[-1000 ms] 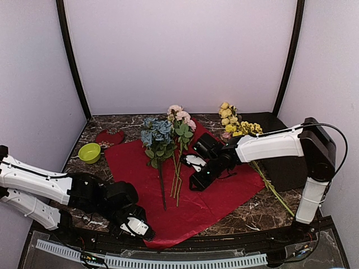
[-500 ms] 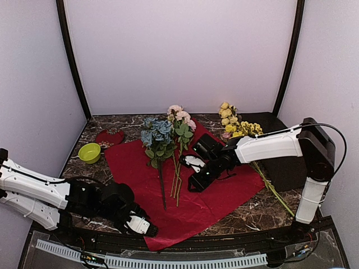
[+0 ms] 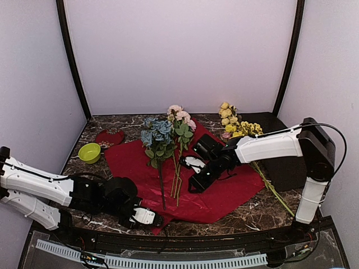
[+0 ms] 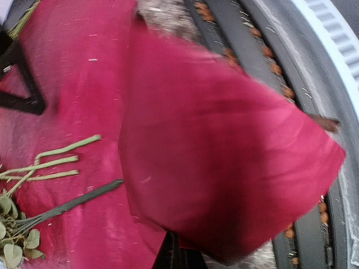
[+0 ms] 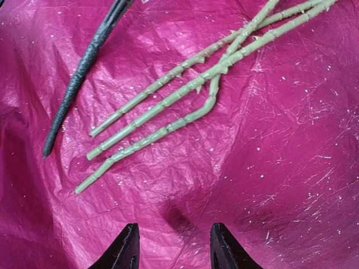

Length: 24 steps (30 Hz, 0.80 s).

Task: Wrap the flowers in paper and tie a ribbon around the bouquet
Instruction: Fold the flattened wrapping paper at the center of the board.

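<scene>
From the overhead camera I see the paper [image 3: 230, 193] spread with its red face up across the middle of the table [image 3: 263, 212]. The flowers [image 3: 160, 137] lie on it, blossoms toward 12 o'clock and stems pointing to 6. My left gripper [image 3: 147, 216] sits at about 7 o'clock from the table's middle, its fingers pressed together on the sheet's near corner. That corner is lifted but not yet folded over the sheet, and the raised flap fills most of the left wrist view. My right gripper [image 3: 196, 184] is at 3 o'clock of the stems, low over the paper. Its fingers are spread, with only crinkled sheet showing between them.
</scene>
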Tool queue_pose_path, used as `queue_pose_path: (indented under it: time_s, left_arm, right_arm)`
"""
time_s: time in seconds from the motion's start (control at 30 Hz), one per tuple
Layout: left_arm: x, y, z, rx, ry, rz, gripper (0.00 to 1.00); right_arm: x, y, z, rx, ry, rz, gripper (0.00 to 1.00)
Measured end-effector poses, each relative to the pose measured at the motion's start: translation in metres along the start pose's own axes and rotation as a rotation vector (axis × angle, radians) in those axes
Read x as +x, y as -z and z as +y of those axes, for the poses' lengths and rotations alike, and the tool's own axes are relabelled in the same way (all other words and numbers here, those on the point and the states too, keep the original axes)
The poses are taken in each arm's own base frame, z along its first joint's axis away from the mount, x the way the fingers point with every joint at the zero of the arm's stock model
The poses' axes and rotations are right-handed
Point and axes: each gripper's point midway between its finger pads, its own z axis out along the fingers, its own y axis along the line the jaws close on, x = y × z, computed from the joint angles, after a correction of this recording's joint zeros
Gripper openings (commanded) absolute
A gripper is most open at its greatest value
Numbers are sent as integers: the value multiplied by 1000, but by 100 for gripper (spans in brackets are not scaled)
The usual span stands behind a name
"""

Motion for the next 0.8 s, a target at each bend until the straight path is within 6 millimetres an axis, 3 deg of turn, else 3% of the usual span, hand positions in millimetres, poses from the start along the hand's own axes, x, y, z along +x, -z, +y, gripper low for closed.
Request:
queue_pose_path:
  time_s: [0.17, 0.37, 0.47, 0.63, 0.8]
  left_arm:
    - [-3, 8, 49, -123, 167, -54, 0]
    - [-7, 13, 93, -203, 300, -88, 0]
    - [-5, 9, 110, -217, 351, -77, 0]
    - [19, 1, 127, -239, 454, -23, 0]
    - [36, 0, 143, -275, 549, 7, 0]
  right_arm:
    - [-9, 18, 6, -74, -12, -50, 44]
    - [-20, 47, 8, -171, -34, -154, 49]
    - [-15, 58, 19, -231, -23, -182, 52]
    - [-8, 68, 36, -329, -9, -213, 57]
    - [5, 59, 42, -387, -48, -202, 66]
